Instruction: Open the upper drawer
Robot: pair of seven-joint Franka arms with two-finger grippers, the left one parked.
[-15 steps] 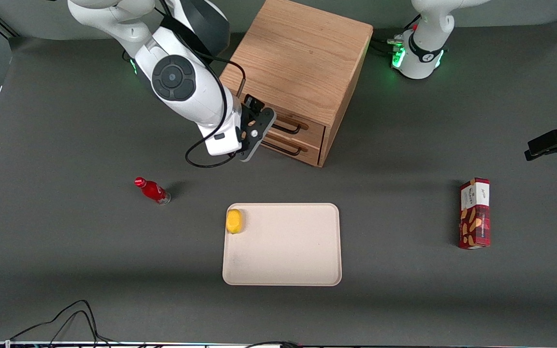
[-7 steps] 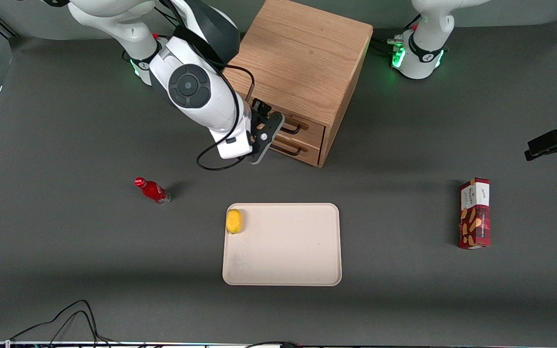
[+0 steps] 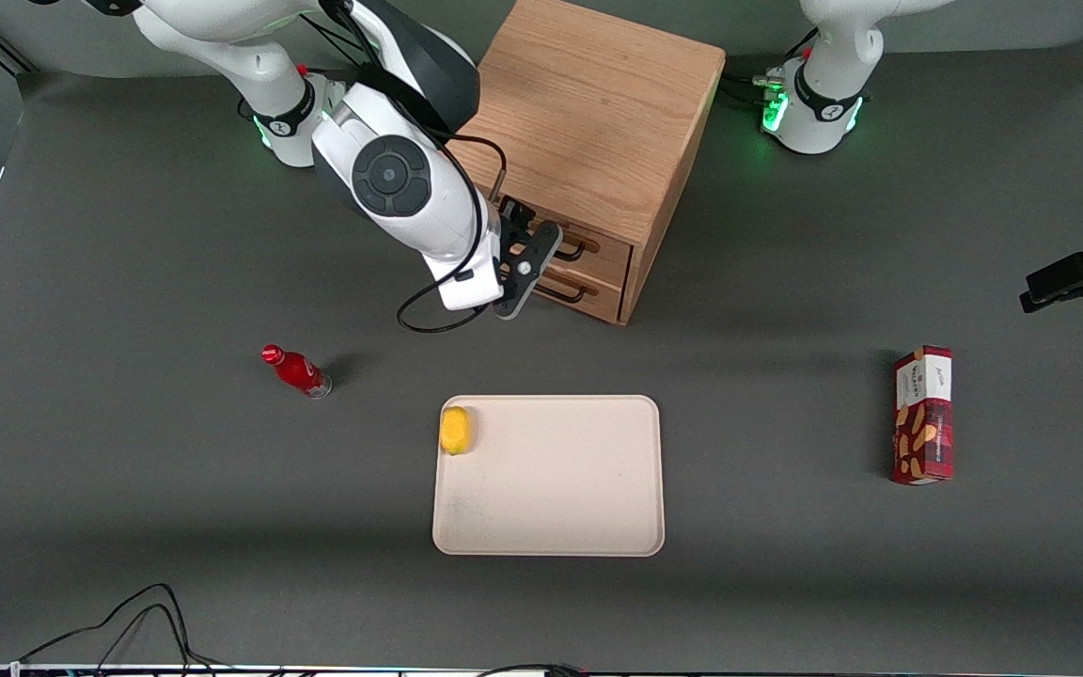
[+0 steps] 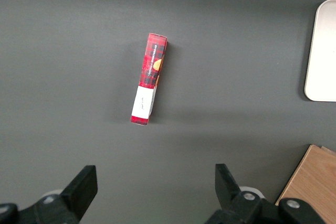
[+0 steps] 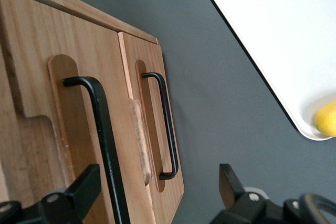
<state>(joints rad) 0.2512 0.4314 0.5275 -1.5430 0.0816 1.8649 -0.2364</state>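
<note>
The small oak cabinet stands at the back of the table with its two drawers facing the front camera. The upper drawer is shut, and its long black wire handle is partly covered by my arm. My right gripper is open just in front of the drawer fronts. In the right wrist view the upper drawer fills one side. Its handle runs down between my open fingertips, close to one of them, untouched. My gripper holds nothing. The lower drawer with its shorter-looking handle lies beside it.
A beige tray with a yellow lemon in its corner lies nearer the front camera than the cabinet. A red bottle lies toward the working arm's end. A red snack box lies toward the parked arm's end.
My right arm has moved along the cabinet front toward the parked arm's end, bringing the gripper in front of the drawer handles. The drawers have not moved.
</note>
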